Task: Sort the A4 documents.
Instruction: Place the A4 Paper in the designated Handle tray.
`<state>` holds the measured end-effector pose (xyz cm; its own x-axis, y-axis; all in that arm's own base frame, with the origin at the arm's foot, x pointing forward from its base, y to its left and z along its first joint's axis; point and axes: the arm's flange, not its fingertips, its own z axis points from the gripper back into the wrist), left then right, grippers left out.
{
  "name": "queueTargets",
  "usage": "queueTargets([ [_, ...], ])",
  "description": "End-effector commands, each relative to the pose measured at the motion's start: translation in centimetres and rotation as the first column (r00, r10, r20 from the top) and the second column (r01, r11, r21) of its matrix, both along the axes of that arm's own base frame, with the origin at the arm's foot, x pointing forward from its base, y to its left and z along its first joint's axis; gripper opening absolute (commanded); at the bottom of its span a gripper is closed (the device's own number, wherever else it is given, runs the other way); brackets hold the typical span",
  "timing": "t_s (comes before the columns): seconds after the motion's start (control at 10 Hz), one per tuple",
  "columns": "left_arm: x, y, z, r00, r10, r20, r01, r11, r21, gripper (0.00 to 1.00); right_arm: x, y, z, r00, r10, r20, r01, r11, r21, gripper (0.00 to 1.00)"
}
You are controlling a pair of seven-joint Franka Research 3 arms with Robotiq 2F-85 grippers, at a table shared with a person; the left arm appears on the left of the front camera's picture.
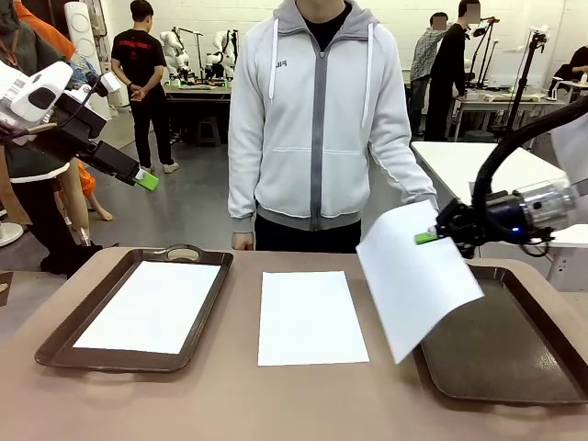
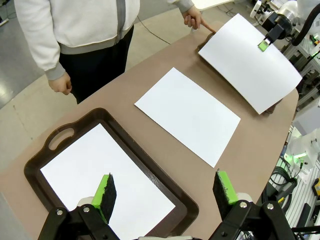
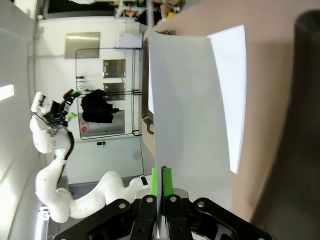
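One of the A4 documents hangs tilted above the right tray, pinched at its upper edge by my right gripper, which is shut on it. The right wrist view has that sheet broadside, held between the right gripper's closed green pads. A second sheet lies flat on the bare table between the trays. A third sheet rests inside the left tray. My left gripper is raised at the far left, open and holding nothing, looking down on the left tray's sheet.
A person in a white hoodie stands at the far edge, one hand touching the table beside the right tray. The brown table's rounded edge runs close behind the trays.
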<state>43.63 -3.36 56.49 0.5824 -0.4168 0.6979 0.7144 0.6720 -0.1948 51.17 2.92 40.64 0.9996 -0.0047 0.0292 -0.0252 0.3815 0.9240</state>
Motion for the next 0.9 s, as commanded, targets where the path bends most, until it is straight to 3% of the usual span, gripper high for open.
queueTargets([
  [0.0,0.0,0.0,0.0,1.000,-0.001,0.000,0.001,1.000,0.000,1.00,1.6,-2.6,0.8,0.997,0.018,-0.069,-0.020,0.999,-0.028,0.01],
  [0.2,0.0,0.0,0.0,1.000,-0.001,0.000,0.001,1.000,0.000,1.00,2.2,-4.8,0.1,0.992,0.018,-0.123,-0.024,0.998,-0.051,0.01],
  [0.5,0.0,0.0,0.0,1.000,-0.001,0.000,0.001,1.000,0.000,1.00,3.2,-7.5,-3.6,0.980,0.041,-0.195,-0.067,0.990,-0.126,0.01],
  [0.8,0.0,0.0,0.0,1.000,-0.001,0.000,0.001,1.000,0.000,1.00,2.9,-10.3,-5.6,0.977,-0.037,-0.211,0.010,0.992,-0.129,0.01],
])
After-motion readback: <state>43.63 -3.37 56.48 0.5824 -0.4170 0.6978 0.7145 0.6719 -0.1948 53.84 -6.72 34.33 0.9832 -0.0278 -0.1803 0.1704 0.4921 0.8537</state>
